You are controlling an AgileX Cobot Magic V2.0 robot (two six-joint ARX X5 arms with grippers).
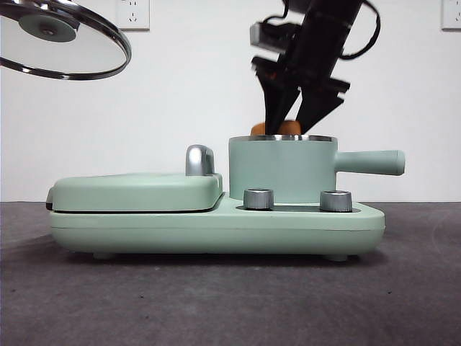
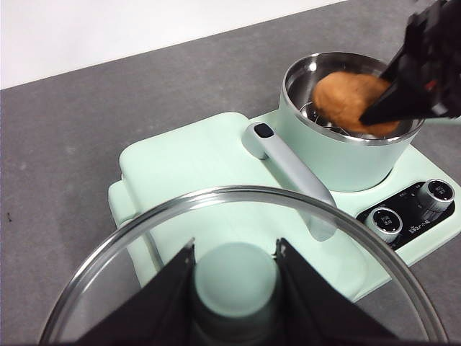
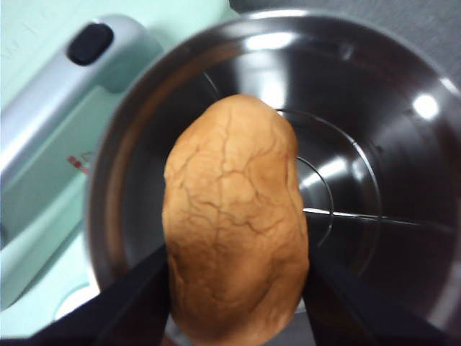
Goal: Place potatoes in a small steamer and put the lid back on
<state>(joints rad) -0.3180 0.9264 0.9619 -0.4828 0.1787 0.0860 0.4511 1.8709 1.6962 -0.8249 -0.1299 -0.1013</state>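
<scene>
right tool (image 1: 299, 115) clamped on the potato (image 3: 234, 216), jaws on both sides of it, holding it in the mouth of the small steamer (image 1: 282, 169); potato top just shows above the steel rim in front view. left tool (image 2: 236, 288) clamped on the knob of the lid (image 2: 130, 303), lid held up in the air, tilted, well apart from steamer, off to the griddle cover (image 1: 137, 191) side. steamer sits on mint-green cooker base (image 1: 216, 231) w/ 2 knobs (image 1: 259, 199), on dark bench (image 1: 216, 303).
</scene>
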